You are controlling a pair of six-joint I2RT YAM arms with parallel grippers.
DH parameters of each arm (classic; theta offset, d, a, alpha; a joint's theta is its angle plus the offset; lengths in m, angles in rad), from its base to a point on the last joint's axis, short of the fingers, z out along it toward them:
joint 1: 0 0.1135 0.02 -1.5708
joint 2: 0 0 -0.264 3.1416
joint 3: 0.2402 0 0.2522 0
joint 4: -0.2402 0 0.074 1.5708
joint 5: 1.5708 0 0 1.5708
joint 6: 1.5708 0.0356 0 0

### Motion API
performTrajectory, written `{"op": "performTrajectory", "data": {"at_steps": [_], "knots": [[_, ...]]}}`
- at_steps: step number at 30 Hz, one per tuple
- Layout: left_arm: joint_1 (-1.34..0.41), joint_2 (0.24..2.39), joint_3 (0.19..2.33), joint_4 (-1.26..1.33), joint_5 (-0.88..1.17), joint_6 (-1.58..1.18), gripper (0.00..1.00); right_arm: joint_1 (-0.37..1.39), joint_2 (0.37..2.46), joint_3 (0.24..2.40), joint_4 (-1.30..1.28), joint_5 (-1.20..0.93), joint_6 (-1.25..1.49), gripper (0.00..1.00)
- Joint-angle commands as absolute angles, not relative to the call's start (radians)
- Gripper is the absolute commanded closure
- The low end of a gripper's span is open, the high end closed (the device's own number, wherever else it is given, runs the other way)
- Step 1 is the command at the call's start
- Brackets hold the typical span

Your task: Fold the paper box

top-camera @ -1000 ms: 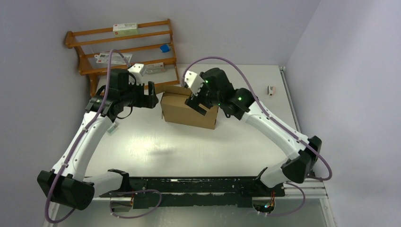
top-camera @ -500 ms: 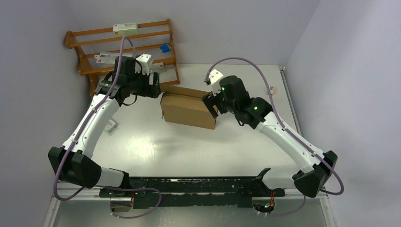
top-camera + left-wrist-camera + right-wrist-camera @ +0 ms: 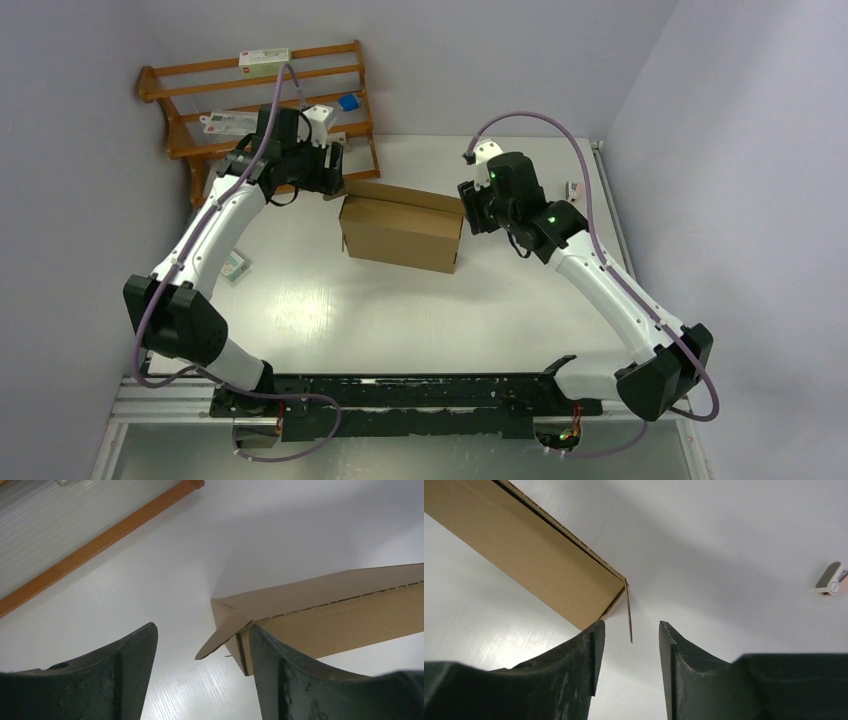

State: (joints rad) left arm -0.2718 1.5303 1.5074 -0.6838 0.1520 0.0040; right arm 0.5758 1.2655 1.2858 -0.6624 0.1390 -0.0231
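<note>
Left fingers (image 3: 125,680) spread | right fingers (image 3: 569,680) spread | paper box (image 3: 400,235) on table (image 3: 400,310), ungrasped

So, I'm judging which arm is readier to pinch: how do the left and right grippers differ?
The left gripper has its jaws set wide; the right gripper has them narrower. The left faces the paper box's far corner, where a corner flap splays outward; the right faces the box's end, where an end flap shows edge-on. Both are open, gripping nothing.

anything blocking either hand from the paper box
Nothing visible. A loose flap of the paper box shows straight through the open left hand, and a thin end flap through the open right hand.
</note>
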Motion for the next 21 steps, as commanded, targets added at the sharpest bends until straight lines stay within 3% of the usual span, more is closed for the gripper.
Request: {"op": "performTrajectory", "data": {"at_steps": [1, 13, 21], "knots": [[-0.277, 1.559, 1.573, -0.709, 0.214, 0.050, 0.30, 0.563, 1.278, 1.284, -0.608, 0.099, 0.028, 0.56], [-0.277, 1.607, 1.591, -0.727, 0.232, 0.074, 0.43, 0.556, 1.315, 1.285, -0.595, 0.096, 0.030, 0.75], [-0.277, 1.591, 1.569, -0.718, 0.273, 0.072, 0.64, 0.555, 1.324, 1.292, -0.599, 0.086, 0.037, 0.92]]}}
